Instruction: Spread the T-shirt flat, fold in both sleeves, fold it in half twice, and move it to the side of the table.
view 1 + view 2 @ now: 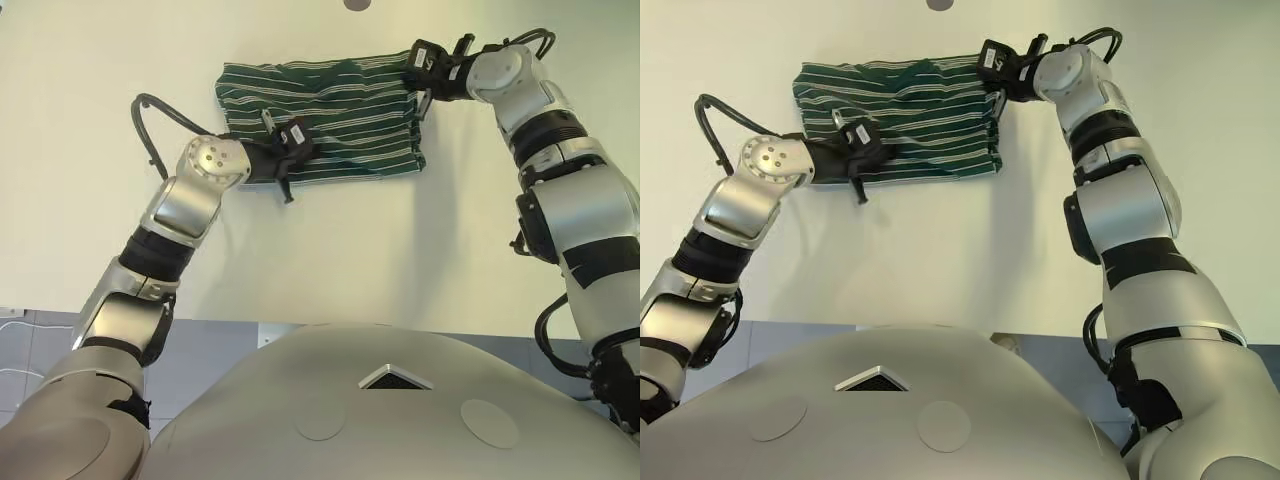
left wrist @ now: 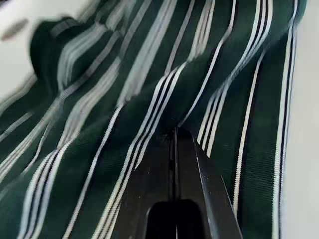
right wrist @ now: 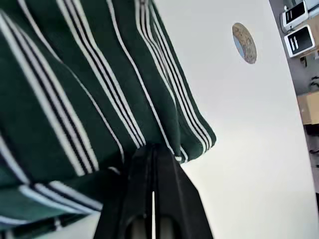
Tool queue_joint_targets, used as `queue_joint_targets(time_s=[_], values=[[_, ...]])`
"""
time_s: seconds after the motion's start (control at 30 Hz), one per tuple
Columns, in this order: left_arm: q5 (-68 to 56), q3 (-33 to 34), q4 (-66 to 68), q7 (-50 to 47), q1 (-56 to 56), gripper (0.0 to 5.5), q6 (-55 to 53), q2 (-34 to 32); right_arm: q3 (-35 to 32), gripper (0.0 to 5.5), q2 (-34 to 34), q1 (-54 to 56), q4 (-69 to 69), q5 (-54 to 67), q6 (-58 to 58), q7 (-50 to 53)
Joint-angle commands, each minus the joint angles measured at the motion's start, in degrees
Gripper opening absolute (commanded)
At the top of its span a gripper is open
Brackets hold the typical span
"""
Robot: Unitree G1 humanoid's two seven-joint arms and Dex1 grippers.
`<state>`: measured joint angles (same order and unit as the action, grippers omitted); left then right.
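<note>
T-shirt [image 1: 340, 110] held for folding
Left end effector [image 2: 175, 130] and right end effector [image 3: 152, 147] clenched its middle and far right corner respectively (keeping cloth taut).

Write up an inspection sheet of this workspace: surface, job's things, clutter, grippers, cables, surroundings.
Surface: white table, smooth, no stains seen.
Job's things: green striped T-shirt, already folded into a rough rectangle, lying at the far middle of the table, somewhat rumpled.
Clutter: one small round hole in the table beyond the shirt.
Grippers: left gripper shut, tips in the fabric near the shirt's middle; right gripper shut on the shirt's far right corner.
Cables: black cable loop at the left wrist, black cable at the right wrist; both clear of the shirt.
Surroundings: grey floor below the near table edge; two boxy devices past the far edge.
</note>
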<state>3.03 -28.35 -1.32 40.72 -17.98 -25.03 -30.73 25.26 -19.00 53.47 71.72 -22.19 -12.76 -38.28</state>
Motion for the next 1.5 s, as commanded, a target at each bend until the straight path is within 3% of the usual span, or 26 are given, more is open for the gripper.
queue_joint_targets(time_s=[0.03,0.1,0.17,0.2,0.3,0.47,0.57,0.7,0.8,0.9,0.97,1.03,1.1,1.2,1.33,1.43,1.5], values=[[11.13,-3.88,13.14,-3.69,-0.44,0.02,0.38,-4.98,6.15,0.0,-4.54,-5.94,-0.58,-5.69,-5.03,-10.03],[14.4,-2.47,22.13,-7.8,-3.91,0.02,4.62,-6.55,5.82,0.0,-9.17,-13.83,-17.51,3.92,-2.27,-30.64],[16.19,-1.89,28.21,-11.04,-9.35,0.02,9.57,-5.17,6.18,0.0,-14.72,-22.92,-42.86,18.48,12.49,-46.45],[15.83,-1.52,28.49,-11.52,-11.26,0.02,13.51,-4.0,5.93,0.0,-16.64,-25.88,-53.05,25.01,20.22,-49.38],[11.38,0.82,20.18,-8.41,-9.2,0.02,22.11,-4.13,1.93,0.0,-18.19,-29.03,-68.64,37.41,34.71,-48.82],[4.38,10.2,2.89,-5.39,-0.35,0.02,20.62,-8.94,-17.07,0.0,-15.3,-27.33,-68.65,43.71,47.34,-29.3],[-2.29,14.69,-12.3,-2.28,10.66,0.02,12.55,-10.28,-18.14,0.0,-17.75,-27.7,-63.12,37.06,40.68,-23.55],[3.03,6.83,-15.28,-1.65,12.78,0.02,5.43,-7.35,-10.58,0.0,-11.56,-25.81,-55.17,29.41,30.31,-20.73],[3.16,3.5,-18.66,4.82,17.14,0.02,-1.75,-12.06,-8.02,0.0,-11.29,-26.09,-52.69,24.56,21.34,-19.65],[-2.2,9.35,-27.41,11.83,29.89,0.02,-7.88,-23.62,-11.66,0.0,-13.62,-29.64,-56.02,25.14,14.85,-18.84],[-6.3,16.39,-29.89,12.29,33.1,0.02,-7.0,-24.7,-13.33,0.0,-15.23,-34.09,-60.72,25.41,9.9,-18.36],[-11.92,24.69,-30.54,10.51,28.77,0.18,-3.15,-20.85,-13.75,0.34,-15.9,-39.78,-66.6,26.11,6.07,-18.34],[-13.54,28.66,-30.2,9.66,24.63,0.52,1.2,-19.69,-11.95,0.75,-17.82,-44.74,-68.45,23.25,-3.11,-19.02],[-8.51,29.52,-27.45,12.02,28.63,1.01,10.07,-24.33,-10.75,1.29,-20.07,-48.42,-66.1,19.4,-14.86,-18.42],[0.73,28.8,-11.93,13.09,34.42,1.61,32.2,-30.21,-6.59,2.13,-18.13,-48.75,-59.91,7.78,-29.85,-11.09],[3.86,29.6,-4.06,11.91,35.91,1.61,47.41,-31.87,-3.55,2.13,-16.31,-47.57,-56.64,-3.88,-36.42,-3.03],[4.27,28.98,-2.08,11.18,35.7,1.61,52.01,-30.97,-1.49,2.13,-15.71,-46.67,-54.57,-10.42,-38.69,1.41]])
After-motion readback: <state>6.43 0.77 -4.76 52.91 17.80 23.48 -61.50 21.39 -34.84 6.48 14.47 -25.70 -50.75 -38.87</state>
